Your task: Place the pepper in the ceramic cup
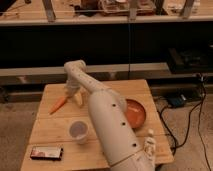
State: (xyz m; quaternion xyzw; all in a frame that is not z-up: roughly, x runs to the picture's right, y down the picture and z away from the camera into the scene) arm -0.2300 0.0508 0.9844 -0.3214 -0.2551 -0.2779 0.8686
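Dark shelves run across the back of the room, in the upper half of the frame. In front of them stands a wooden table, in the middle of the frame. The floor around it is grey, and black cables trail over it on the right.

A thick white arm comes up from the bottom of the frame and reaches over the table toward the upper left. At its end the gripper hangs low over the far left part of the table. It is just beside the upper end of the pepper. I cannot tell if the gripper is clenched or let go, and I cannot tell if it touches the pepper.

The pepper lies flat on the wood, left of the gripper. It is slanted, with one end pointing to the lower left. It is on the table and not in the cup.

The cup stands upright nearer the front of the table, below the pepper and just left of the arm. The two are apart, with bare wood between them.

An orange bowl sits on the right side of the table, partly hidden behind the arm. A flat dark packet lies at the lower left corner. A small pale bottle stands near the lower right edge.
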